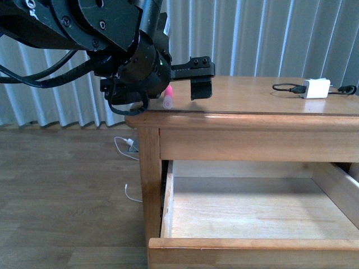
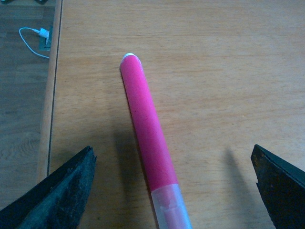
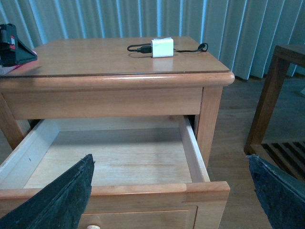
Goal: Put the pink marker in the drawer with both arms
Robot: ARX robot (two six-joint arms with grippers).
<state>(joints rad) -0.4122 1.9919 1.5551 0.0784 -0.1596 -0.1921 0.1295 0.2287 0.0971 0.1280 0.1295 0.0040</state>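
Observation:
The pink marker lies flat on the wooden tabletop near its front left corner, with the pale cap end toward the wrist camera. My left gripper is open and hovers low over the marker, one black finger on each side and neither touching it. In the front view the marker shows just under the left arm, beside one finger. Below the tabletop the drawer is pulled out, its pale inside bare. My right gripper is open above the drawer's front rim, holding nothing.
A white charger block with a black cable sits on the tabletop's far right, also seen as the charger. A white cable lies on the floor left of the table. Another wooden stand is beside the table. Curtains hang behind.

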